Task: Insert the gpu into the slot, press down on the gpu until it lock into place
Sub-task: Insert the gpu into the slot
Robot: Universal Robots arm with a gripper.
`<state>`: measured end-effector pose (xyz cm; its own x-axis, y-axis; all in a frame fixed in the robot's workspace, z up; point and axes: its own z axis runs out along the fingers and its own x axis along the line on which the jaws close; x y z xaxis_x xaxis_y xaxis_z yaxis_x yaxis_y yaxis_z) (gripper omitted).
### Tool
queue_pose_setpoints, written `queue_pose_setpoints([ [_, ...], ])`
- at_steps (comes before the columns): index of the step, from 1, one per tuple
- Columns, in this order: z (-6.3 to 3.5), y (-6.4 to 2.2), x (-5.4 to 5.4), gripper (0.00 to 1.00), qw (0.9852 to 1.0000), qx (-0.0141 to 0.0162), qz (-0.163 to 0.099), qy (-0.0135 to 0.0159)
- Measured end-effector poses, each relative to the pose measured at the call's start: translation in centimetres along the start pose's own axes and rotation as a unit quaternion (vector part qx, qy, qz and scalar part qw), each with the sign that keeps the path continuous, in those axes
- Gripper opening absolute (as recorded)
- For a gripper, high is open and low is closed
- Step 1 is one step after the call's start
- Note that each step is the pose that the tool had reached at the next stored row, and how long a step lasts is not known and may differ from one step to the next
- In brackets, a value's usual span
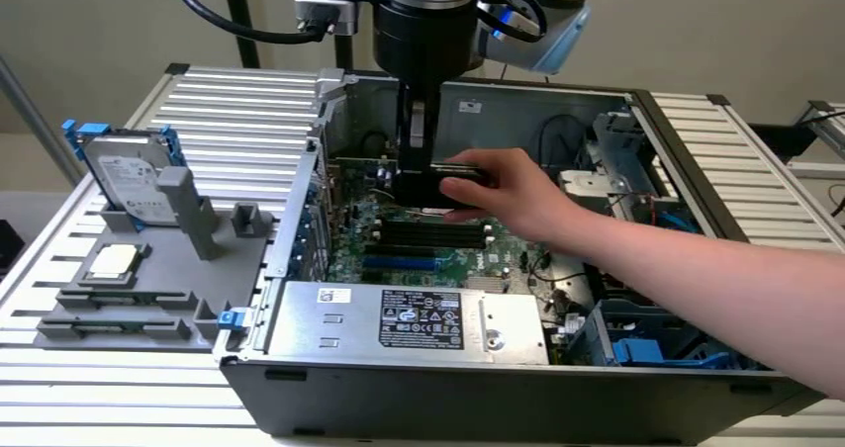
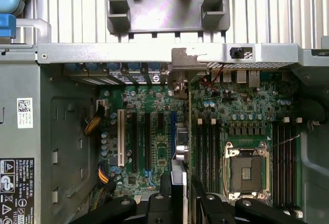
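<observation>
In the exterior view my gripper (image 1: pixel 436 185) reaches down into the open computer case, shut on the gpu (image 1: pixel 456 182), a small black card held above the motherboard. A person's hand (image 1: pixel 516 198) grasps the card's end towards the exterior view's right. The blue slot (image 1: pixel 396 263) lies on the board lower down, nearer the silver power supply. In the wrist view the gpu (image 2: pixel 180 152) shows edge-on between my fingers (image 2: pixel 157 206), its metal bracket (image 2: pixel 179 75) at the case's rear wall. A strip of the blue slot (image 2: pixel 174 124) shows right beside the card's edge.
A silver power supply box (image 1: pixel 410 318) fills the case's front. Black memory sockets (image 1: pixel 429 234) and the processor socket (image 2: pixel 247 170) sit beside the card. On the exterior view's left, a hard drive (image 1: pixel 126 175) and grey fixtures (image 1: pixel 126 313) stand on the ribbed table.
</observation>
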<state>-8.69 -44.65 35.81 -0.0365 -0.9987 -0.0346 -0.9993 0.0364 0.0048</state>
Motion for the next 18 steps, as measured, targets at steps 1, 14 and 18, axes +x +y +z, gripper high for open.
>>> queue_pose_setpoints([
  [1,0.0,0.0,0.0,0.26,1.0,0.0,0.0,0.0],
  [14,0.0,0.0,0.0,0.31,1.0,0.0,0.0,0.0],
  [18,0.0,0.0,0.0,0.26,1.0,0.0,0.0,0.0],
])
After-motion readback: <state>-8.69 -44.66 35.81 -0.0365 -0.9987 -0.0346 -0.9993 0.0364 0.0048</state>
